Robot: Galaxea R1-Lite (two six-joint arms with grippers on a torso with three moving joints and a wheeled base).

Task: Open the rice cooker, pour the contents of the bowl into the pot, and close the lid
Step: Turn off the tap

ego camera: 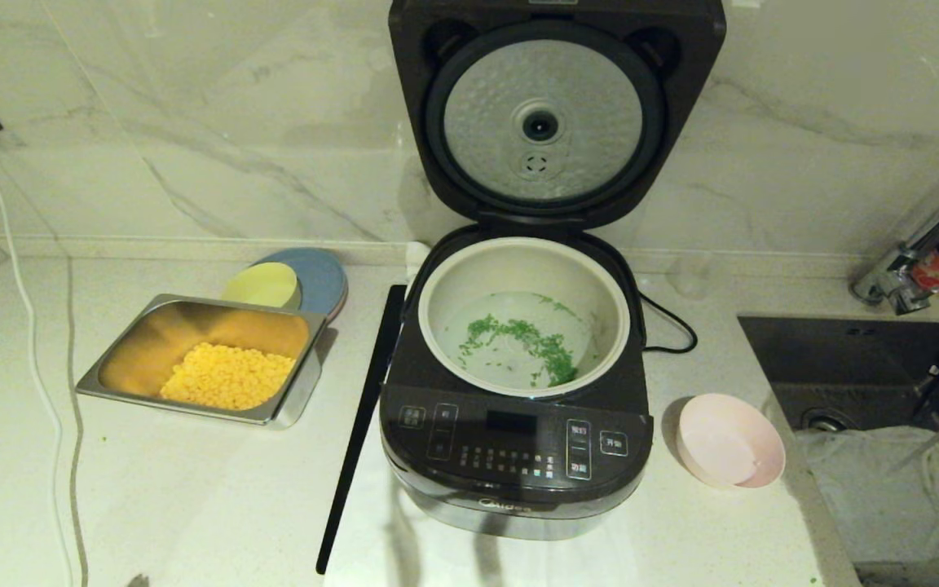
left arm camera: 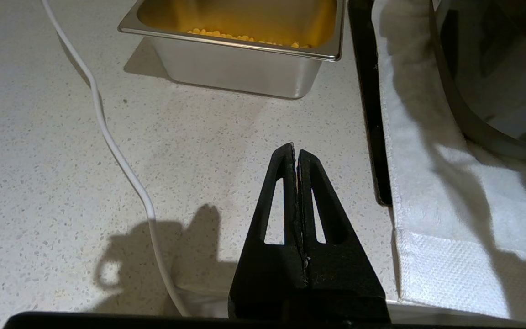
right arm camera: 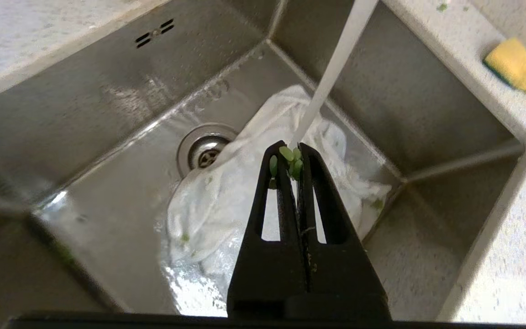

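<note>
The black rice cooker (ego camera: 518, 456) stands mid-counter with its lid (ego camera: 555, 114) swung fully upright, silver underside showing. Green chopped contents (ego camera: 555, 355) lie scattered on the bottom of the cream pot (ego camera: 518, 265). The pale pink bowl (ego camera: 730, 444) sits upright on the counter just right of the cooker and looks bare inside. My right gripper (right arm camera: 292, 150) hangs shut over the sink (right arm camera: 107, 114), a few green bits stuck to its tips. My left gripper (left arm camera: 295, 148) is shut and holds nothing, low over the counter left of the cooker (left arm camera: 496, 91).
A steel tray (ego camera: 192, 314) of yellow corn (ego camera: 229, 375), a yellow bowl (ego camera: 262, 285) and a blue plate (ego camera: 323, 273) sit left. A black strip (ego camera: 363, 416) and white towel (left arm camera: 427, 183) border the cooker. A white cable (left arm camera: 117, 151) crosses the counter. Cloth (right arm camera: 254, 183) lies in the sink; sponge (right arm camera: 518, 68) beside it.
</note>
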